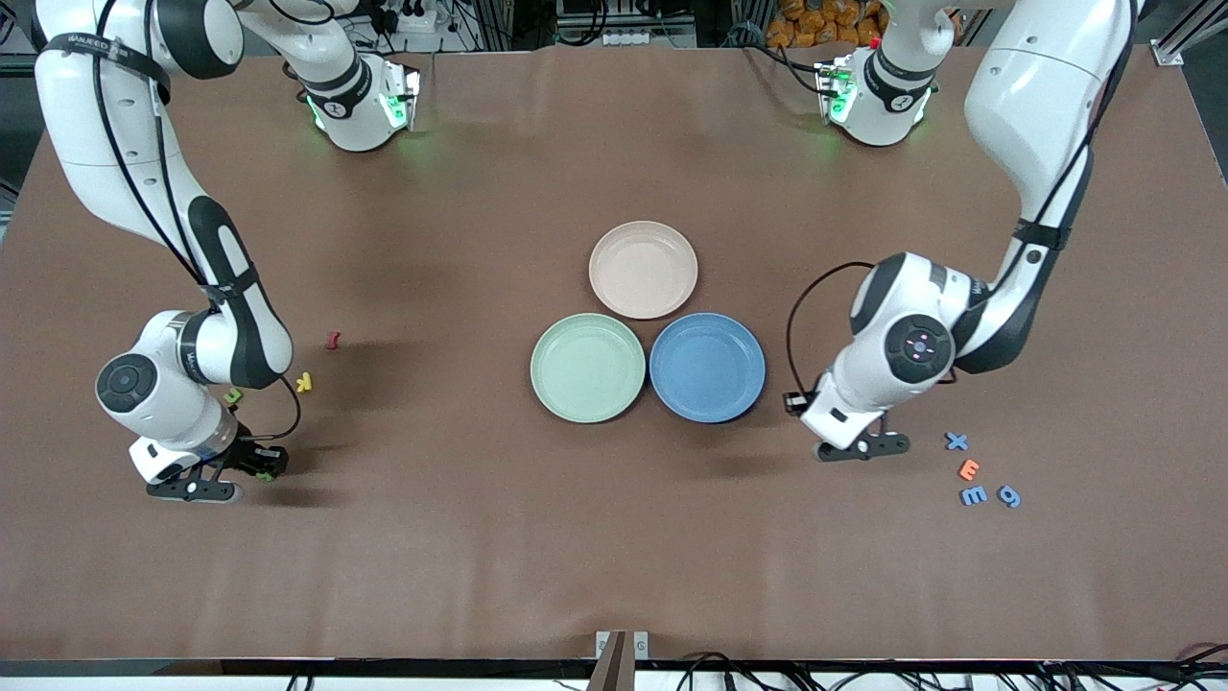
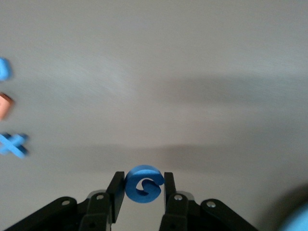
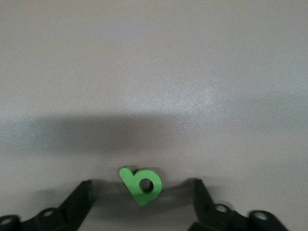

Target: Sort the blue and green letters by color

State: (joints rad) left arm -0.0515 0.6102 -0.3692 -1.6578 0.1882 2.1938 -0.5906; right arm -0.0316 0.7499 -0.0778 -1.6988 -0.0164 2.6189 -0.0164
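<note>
My left gripper is shut on a blue curved letter, low over the table between the blue plate and the other blue letters. Those lie toward the left arm's end: an X, an m and a g. My right gripper is open and down at the table, with a green b lying flat between its spread fingers, touching neither. Another green letter lies beside the right arm's wrist. The green plate holds nothing.
An empty pink plate sits farther from the front camera than the green and blue plates. An orange E lies among the blue letters. A yellow K and a dark red I lie near the right arm.
</note>
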